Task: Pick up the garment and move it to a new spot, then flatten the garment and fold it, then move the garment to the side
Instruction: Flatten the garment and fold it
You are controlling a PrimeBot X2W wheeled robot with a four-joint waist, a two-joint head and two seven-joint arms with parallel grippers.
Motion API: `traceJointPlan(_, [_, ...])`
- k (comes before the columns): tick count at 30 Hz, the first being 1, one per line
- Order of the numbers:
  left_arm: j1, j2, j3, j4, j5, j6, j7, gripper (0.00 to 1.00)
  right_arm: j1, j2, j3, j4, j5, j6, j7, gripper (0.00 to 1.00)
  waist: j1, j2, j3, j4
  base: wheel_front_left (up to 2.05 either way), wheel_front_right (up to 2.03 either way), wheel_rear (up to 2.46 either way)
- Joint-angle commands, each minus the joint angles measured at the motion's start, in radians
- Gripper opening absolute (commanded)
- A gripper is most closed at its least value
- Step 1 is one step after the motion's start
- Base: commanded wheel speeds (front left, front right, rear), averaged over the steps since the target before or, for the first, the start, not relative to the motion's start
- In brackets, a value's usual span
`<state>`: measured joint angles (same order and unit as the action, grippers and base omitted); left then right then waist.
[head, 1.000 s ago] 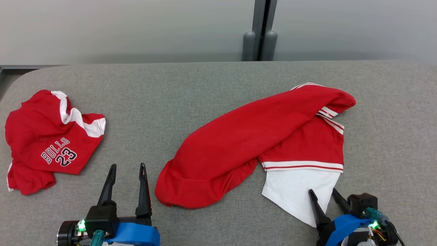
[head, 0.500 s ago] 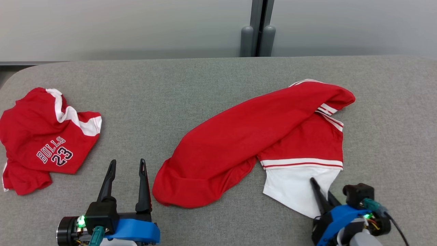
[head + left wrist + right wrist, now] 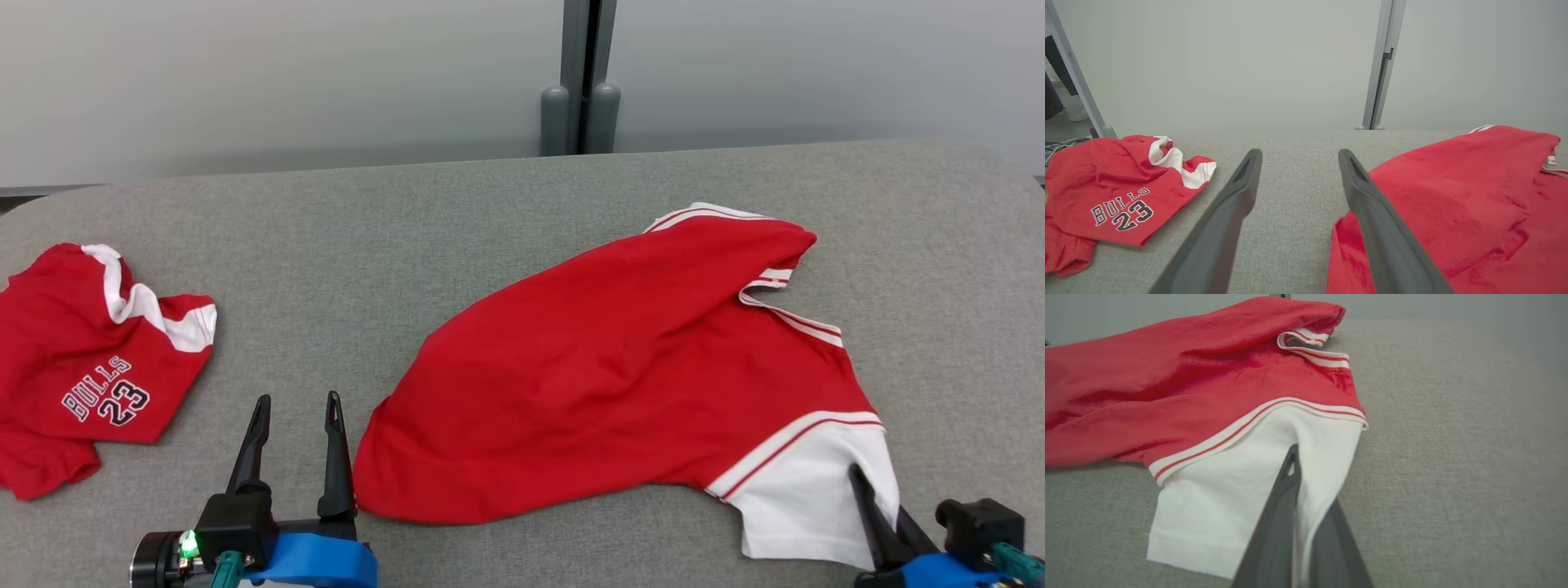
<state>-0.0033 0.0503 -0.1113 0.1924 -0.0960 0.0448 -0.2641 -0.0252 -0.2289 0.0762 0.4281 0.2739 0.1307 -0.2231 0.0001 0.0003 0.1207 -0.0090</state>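
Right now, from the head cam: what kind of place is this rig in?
Probably an office or lab test bay, not a home: frosted partition panels with a grey metal post behind a grey fabric-covered table, and two garments staged on it, a red shirt and a Bulls 23 jersey.

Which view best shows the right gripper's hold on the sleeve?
Right wrist view: right gripper shut on the white sleeve, close up. Head view shows it small, lower right. Left wrist view shows the shirt's red body.
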Motion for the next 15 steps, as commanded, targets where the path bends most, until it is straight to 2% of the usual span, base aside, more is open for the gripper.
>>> traceJointPlan(1, [0.004, 0.000, 0.002, -0.002, -0.001, 0.005, 0.000, 1.00, 0.027, -0.006, -0.012, -0.024, 0.000, 0.000, 0.012, 0.00, -0.0001, -0.0003, -0.003, -0.005, 0.00, 0.00, 0.00])
traceJointPlan(6, [0.003, 0.000, 0.004, -0.003, -0.002, 0.003, 0.000, 1.00, 0.132, -0.012, -0.092, -0.140, 0.004, 0.000, 0.089, 0.00, -0.0001, -0.0003, -0.004, -0.014, 0.00, 0.00, 0.00])
traceJointPlan(12, [0.000, 0.000, 0.006, -0.003, -0.004, 0.000, 0.000, 1.00, 0.215, 0.006, -0.144, -0.219, 0.011, 0.000, 0.168, 0.00, -0.0001, -0.0003, -0.003, -0.019, 0.00, 0.00, 0.00])
traceJointPlan(13, [0.000, 0.000, 0.007, -0.002, -0.005, -0.001, 0.000, 1.00, 0.216, 0.011, -0.150, -0.230, 0.007, 0.000, 0.173, 0.16, -0.0001, -0.0003, -0.003, -0.020, 0.00, 0.00, 0.00])
traceJointPlan(14, [0.001, 0.000, 0.007, -0.002, -0.005, -0.001, 0.000, 1.00, 0.214, 0.017, -0.156, -0.242, 0.001, 0.000, 0.169, 0.49, -0.0001, -0.0003, -0.003, -0.020, 0.00, 0.00, 0.00])
traceJointPlan(15, [0.001, 0.000, 0.008, 0.000, -0.004, -0.002, 0.000, 1.00, 0.211, 0.022, -0.163, -0.252, -0.008, 0.000, 0.163, 1.00, -0.0001, -0.0003, -0.004, -0.020, 0.00, 0.00, 0.00])
